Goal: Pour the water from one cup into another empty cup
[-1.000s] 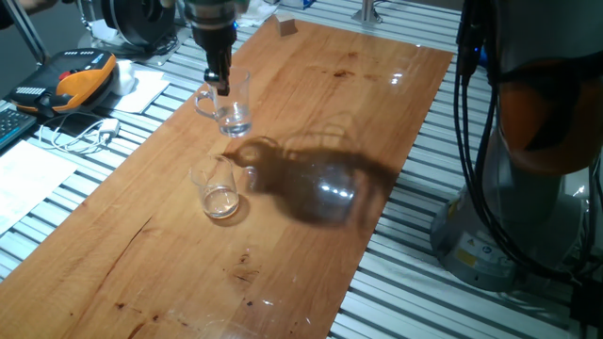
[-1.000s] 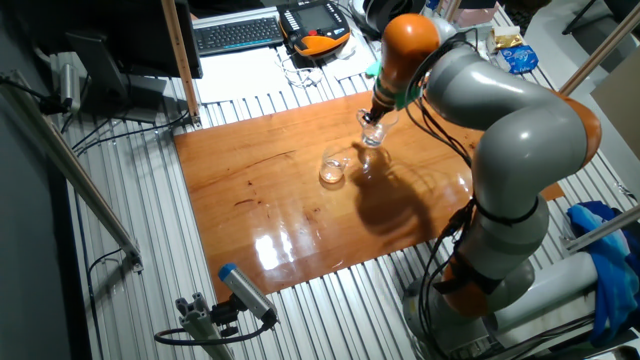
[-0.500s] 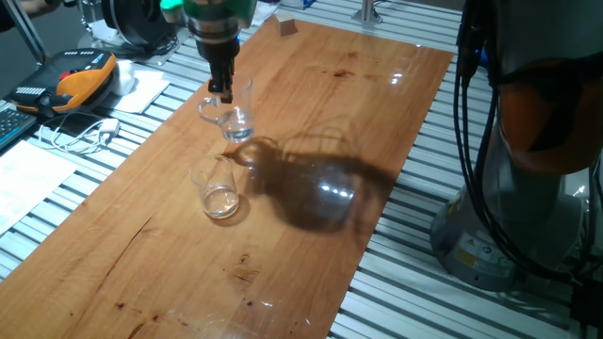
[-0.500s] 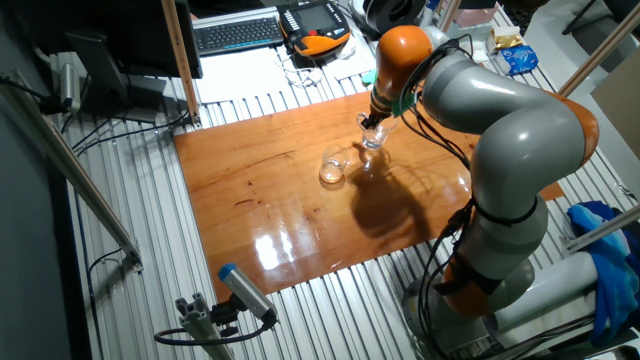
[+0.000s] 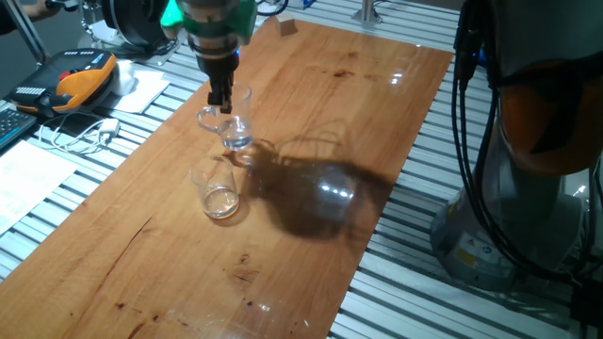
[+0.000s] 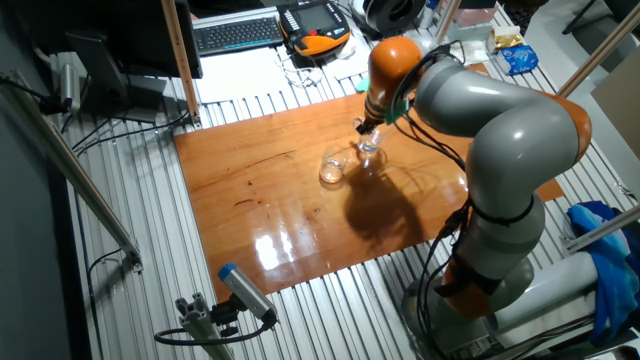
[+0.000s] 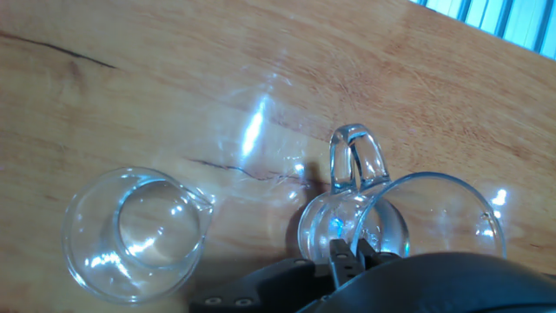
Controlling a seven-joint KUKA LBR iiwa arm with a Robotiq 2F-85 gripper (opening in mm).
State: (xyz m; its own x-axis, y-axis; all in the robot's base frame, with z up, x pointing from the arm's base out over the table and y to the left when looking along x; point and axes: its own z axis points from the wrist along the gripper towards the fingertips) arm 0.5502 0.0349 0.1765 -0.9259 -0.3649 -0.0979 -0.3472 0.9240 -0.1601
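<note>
My gripper (image 5: 220, 97) is shut on the rim of the clear glass mug (image 5: 229, 118), which has a loop handle (image 7: 354, 161). The mug hangs just off the wooden table (image 5: 311, 113). A little clear water (image 5: 237, 137) lies in its bottom. The handleless glass tumbler (image 5: 217, 188) stands upright and empty on the table, a short way in front of the mug. In the hand view the tumbler (image 7: 139, 230) is at the lower left and the mug (image 7: 434, 217) is at the lower right under my fingertips (image 7: 350, 256). The other fixed view shows the mug (image 6: 368, 142) just right of the tumbler (image 6: 333, 168).
A small wooden block (image 5: 286, 26) lies at the table's far end. An orange teach pendant (image 5: 80, 75), cables and papers lie left of the table. A keyboard (image 6: 238, 33) sits beside the pendant. The robot's base (image 5: 528, 188) stands at the right on slatted metal.
My gripper has lowered the mug a little way. The tumbler has not moved.
</note>
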